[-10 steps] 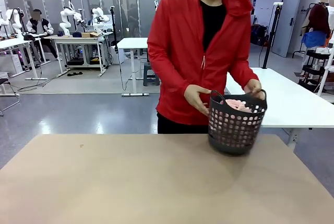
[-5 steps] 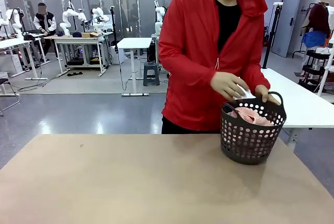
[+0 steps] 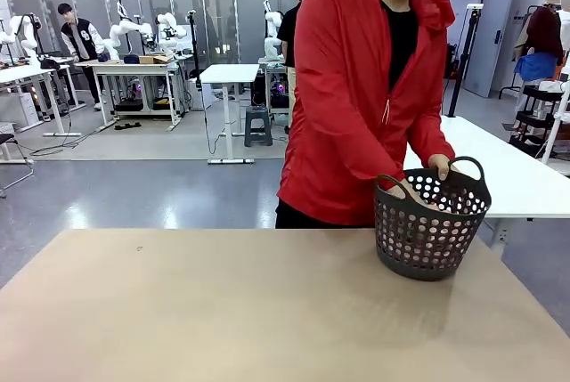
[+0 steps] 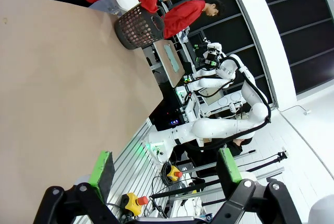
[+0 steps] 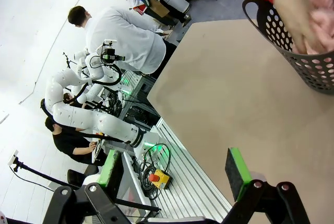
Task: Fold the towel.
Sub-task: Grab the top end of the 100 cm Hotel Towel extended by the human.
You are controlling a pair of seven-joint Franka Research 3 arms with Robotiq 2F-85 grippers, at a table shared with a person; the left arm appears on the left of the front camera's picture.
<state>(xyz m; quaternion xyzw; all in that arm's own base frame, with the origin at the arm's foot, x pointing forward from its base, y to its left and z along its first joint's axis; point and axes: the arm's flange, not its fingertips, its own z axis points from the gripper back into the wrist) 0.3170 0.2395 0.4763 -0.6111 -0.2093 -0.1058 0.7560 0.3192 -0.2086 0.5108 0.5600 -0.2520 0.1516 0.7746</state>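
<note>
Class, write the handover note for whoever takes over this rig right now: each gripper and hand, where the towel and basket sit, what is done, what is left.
Left gripper: open, empty, far from the basket.
Right gripper: open, empty.
Person: one hand reaches into the basket onto the towel; the other hand grips its far rim.
Towel: bunched inside the basket, at the far right of the table.
Done: nothing folded.
Left: take the towel out, spread it, fold it.
</note>
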